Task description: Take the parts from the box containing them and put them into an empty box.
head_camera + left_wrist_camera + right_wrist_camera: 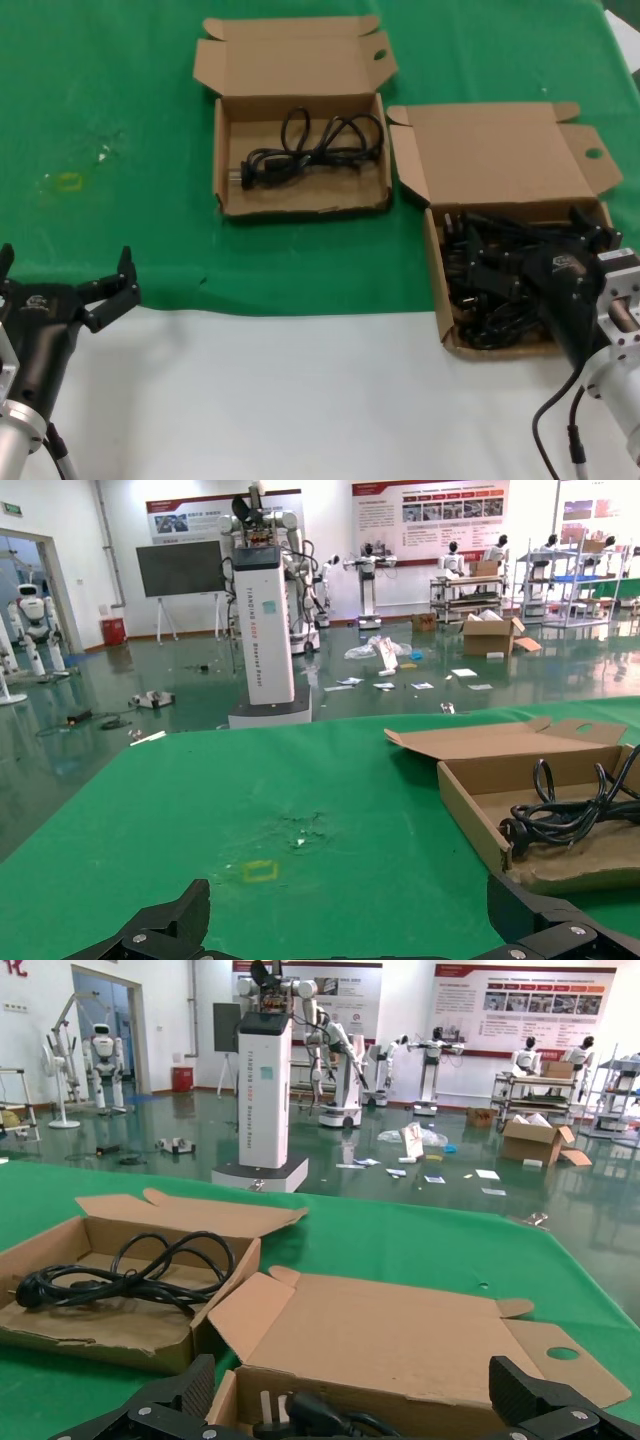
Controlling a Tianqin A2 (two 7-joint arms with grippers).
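Observation:
The larger cardboard box [500, 150] stands at the right, lid open, filled with a tangled pile of black cables [490, 290]. My right gripper [525, 238] hovers over the pile, open and empty. The right wrist view shows a black plug [310, 1415] in this box [400, 1340] between the open fingers [190, 1390]. The smaller box [300, 192] lies at the back centre and holds one coiled cable [305, 145], which also shows in the left wrist view [560, 820] and the right wrist view [130, 1275]. My left gripper [62, 272] is open and empty at the near left.
A green cloth [120, 100] covers the far table; the near strip is white [300, 400]. A small yellow tape mark [68, 181] lies on the cloth at the left and shows in the left wrist view [260, 870].

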